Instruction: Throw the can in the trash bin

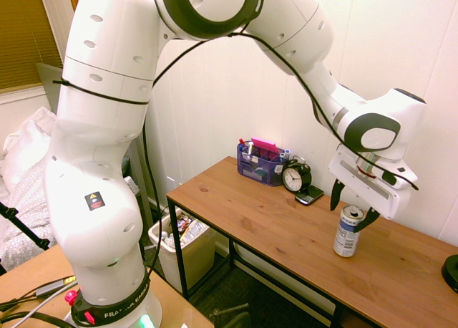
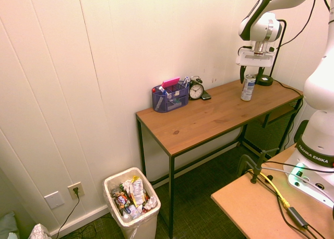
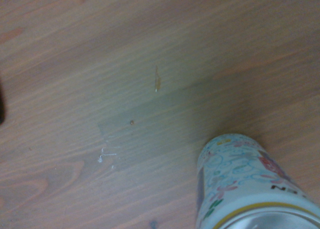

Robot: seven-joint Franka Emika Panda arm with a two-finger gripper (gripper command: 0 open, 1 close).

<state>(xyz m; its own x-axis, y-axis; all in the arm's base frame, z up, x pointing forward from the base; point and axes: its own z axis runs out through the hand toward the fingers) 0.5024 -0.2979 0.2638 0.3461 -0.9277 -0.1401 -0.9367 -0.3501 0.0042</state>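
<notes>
1. The tall slim drink can with a silver top and blue and white label [image 1: 348,232] [image 2: 248,87] [image 3: 245,184] stands upright on the wooden worktop with black metal legs [image 1: 279,231] [image 2: 209,116], toward the end nearest the arm.
2. The black-fingered claw [image 1: 352,209] [image 2: 251,75] hangs spread wide over the can's top, one finger on each side, not gripping it.
3. A black alarm clock [image 1: 295,177] [image 2: 196,90] and a translucent blue organizer tray [image 1: 260,164] [image 2: 170,98] sit by the wall.
4. The small beige-white plastic trash bin with a white liner [image 2: 132,206] [image 1: 187,246] stands on the floor beside the worktop's far end, full of wrappers.
</notes>
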